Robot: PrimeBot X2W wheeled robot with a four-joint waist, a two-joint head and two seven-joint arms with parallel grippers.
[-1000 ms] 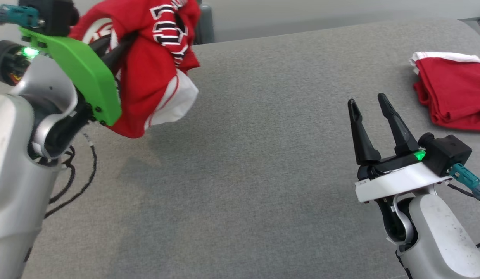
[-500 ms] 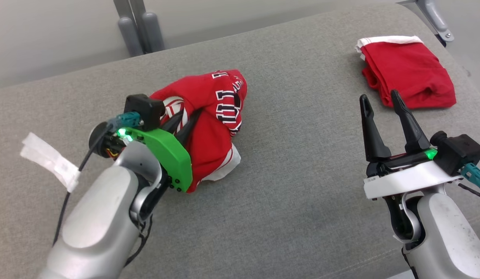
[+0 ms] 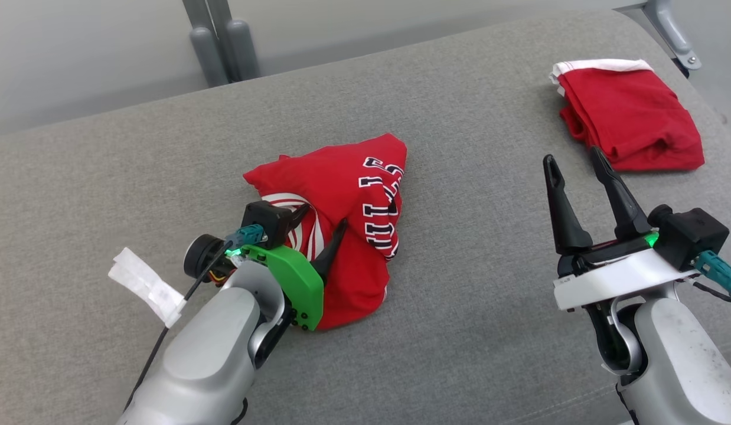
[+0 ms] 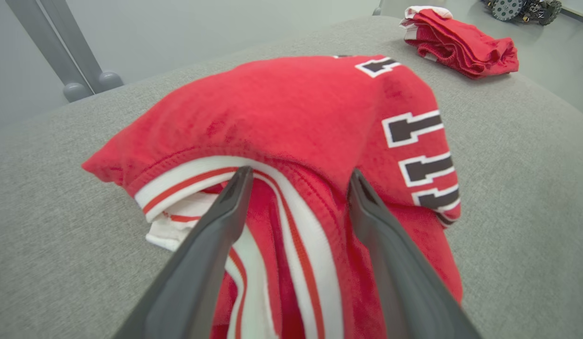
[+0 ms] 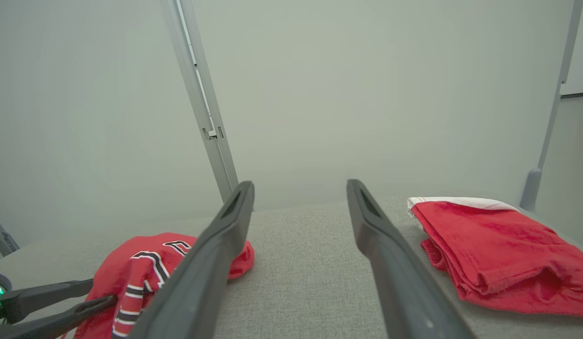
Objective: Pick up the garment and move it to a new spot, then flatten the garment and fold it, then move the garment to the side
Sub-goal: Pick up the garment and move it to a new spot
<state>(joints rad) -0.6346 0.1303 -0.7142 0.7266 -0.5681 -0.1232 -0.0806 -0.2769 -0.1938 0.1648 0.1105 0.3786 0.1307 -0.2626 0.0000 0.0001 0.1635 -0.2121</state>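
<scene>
In the head view, the crumpled red garment (image 3: 348, 195) with black-and-white lettering lies in a heap on the grey fabric table (image 3: 460, 265), left of centre. The left gripper (image 3: 325, 215) reaches into the heap's near-left side. Its jaws are spread and released, with the white-and-red striped trim lying between them. A white tag (image 3: 144, 283) hangs on the left arm's cable. The right gripper (image 3: 571, 154) hovers over bare table at the near right, jaws apart and holding nothing. A second red garment (image 3: 631, 115), folded and with a white edge, sits at the far right, well apart from the heap. Two grey posts (image 3: 221, 35) stand beyond the far edge.

In the left wrist view, the left gripper (image 4: 301, 172) has its jaws wide apart, their tips against a fold of the garment (image 4: 291, 103). Striped trim runs down between them and nothing is pinched. The folded garment (image 4: 461, 40) lies far off to the right on the table (image 4: 508, 155).

In the right wrist view, the right gripper (image 5: 299, 184) has its jaws parted and empty above the table (image 5: 301, 282). The garment (image 5: 145, 254) rests at the left, with the left gripper (image 5: 103, 291) touching it. The folded garment (image 5: 498, 249) lies at the right.
</scene>
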